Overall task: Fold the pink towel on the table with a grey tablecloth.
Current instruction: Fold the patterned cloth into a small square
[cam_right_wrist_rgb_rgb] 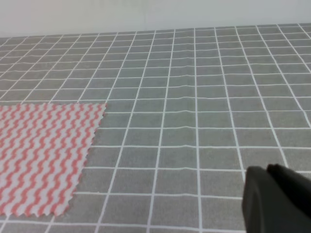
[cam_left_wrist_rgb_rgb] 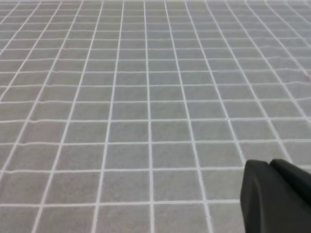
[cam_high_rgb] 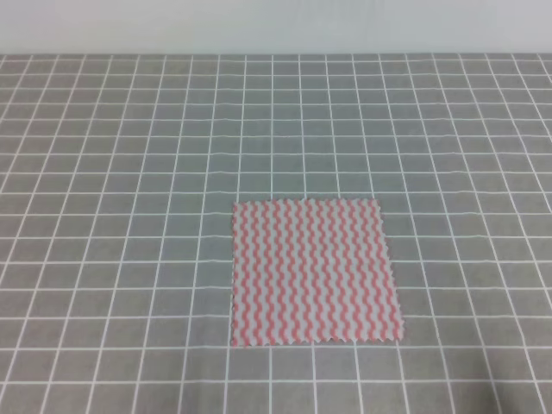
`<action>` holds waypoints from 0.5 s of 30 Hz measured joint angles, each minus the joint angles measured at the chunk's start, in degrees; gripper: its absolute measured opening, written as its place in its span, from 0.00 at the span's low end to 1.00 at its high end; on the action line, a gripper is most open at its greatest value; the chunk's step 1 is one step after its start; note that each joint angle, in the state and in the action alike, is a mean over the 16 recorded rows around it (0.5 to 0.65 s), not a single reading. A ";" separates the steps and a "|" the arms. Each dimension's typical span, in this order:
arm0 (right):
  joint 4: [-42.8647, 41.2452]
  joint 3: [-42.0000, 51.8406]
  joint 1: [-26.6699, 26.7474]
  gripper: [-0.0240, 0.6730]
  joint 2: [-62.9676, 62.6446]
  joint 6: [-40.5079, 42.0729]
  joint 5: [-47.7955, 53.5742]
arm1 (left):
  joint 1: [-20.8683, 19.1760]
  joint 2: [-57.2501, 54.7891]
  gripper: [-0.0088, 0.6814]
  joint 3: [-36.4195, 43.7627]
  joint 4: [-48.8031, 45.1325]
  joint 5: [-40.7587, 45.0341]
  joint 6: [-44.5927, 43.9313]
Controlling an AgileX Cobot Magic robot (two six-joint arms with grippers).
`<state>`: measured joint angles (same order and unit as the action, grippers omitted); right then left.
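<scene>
Pink towel (cam_high_rgb: 315, 272) flat, unfolded, lower centre on grey-gridded table (cam_high_rgb: 129, 129); folding unstarted, next needing an edge grasp; gripper states impossible to tell.

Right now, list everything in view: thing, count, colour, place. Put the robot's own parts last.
pink towel: one, pink-and-white wavy stripes, lying flat and unfolded on the tablecloth, near the front and slightly right of centre in the high view; its jagged right edge shows at the left of the right wrist view.
grey tablecloth: one, grey with a thin white grid, covering the whole table.
wall: one, pale, behind the table's far edge.
left gripper: one, black, only a part shows at the bottom right of the left wrist view, over bare cloth; open or shut cannot be told.
right gripper: one, black, only a part shows at the bottom right of the right wrist view, right of the towel; open or shut cannot be told.
</scene>
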<state>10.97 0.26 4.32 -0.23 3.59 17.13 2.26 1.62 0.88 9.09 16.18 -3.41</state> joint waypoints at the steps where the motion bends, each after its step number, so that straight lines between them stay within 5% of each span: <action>1: 0.00 -0.01 0.00 0.01 0.00 0.00 -0.05 | 0.00 0.00 0.01 0.00 0.88 -0.71 0.00; 15: 10.56 -0.06 0.01 0.01 -0.16 0.00 -13.96 | 0.00 0.10 0.01 -0.71 21.82 -16.67 0.42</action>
<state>21.53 0.20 4.33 -0.39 3.59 3.17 2.26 1.72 0.18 30.90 -0.49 -2.99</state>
